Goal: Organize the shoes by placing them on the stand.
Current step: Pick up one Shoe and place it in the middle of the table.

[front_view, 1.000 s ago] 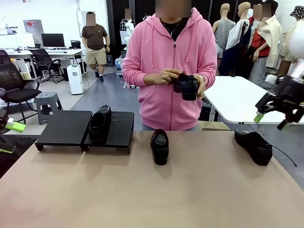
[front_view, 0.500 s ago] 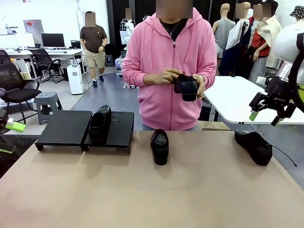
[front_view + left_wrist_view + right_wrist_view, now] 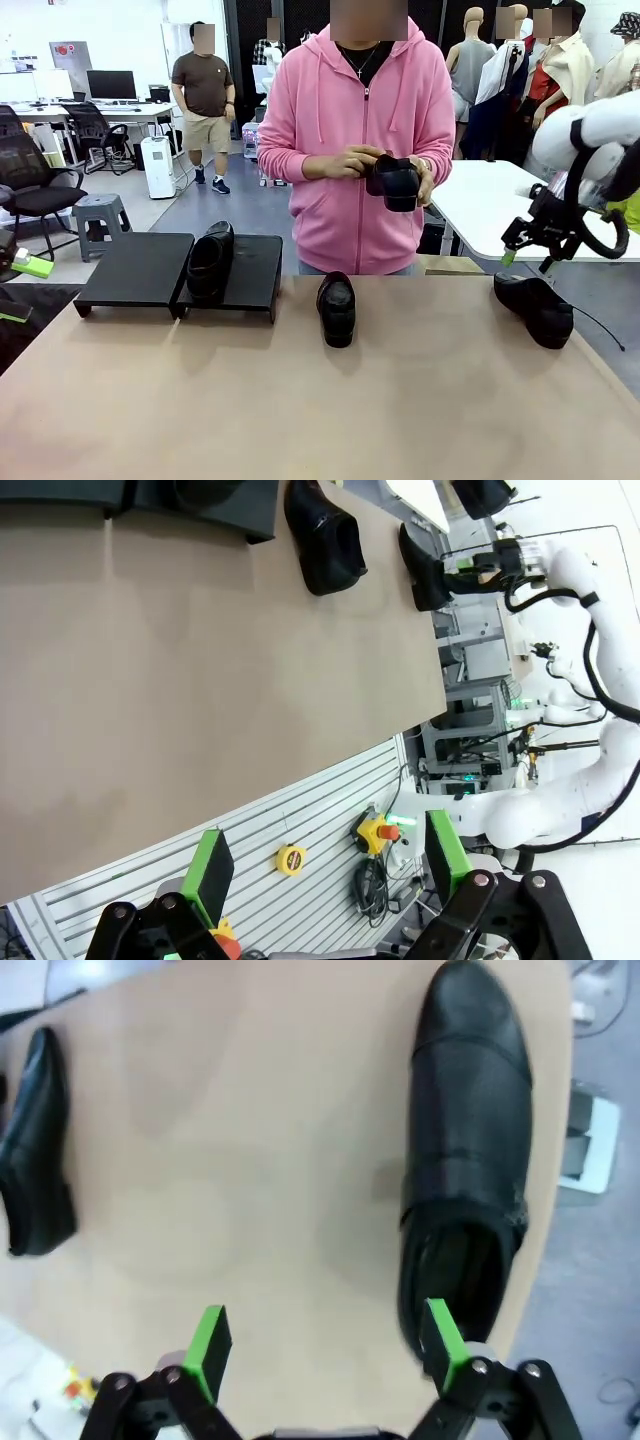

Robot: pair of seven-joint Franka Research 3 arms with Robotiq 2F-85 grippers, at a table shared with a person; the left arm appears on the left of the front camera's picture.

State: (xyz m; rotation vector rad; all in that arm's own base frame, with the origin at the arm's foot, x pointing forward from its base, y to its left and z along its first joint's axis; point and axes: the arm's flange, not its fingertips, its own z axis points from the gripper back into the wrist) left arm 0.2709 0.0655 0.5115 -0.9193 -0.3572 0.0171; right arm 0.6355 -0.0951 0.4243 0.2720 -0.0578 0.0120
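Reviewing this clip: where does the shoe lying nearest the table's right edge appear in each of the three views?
Front view: the right-edge shoe sits right of centre on the table, below the right gripper.
Left wrist view: near the top edge, right of centre, at the table's corner.
Right wrist view: upper right, toe up.
Shared landmark: the middle shoe, also on the table in all three.
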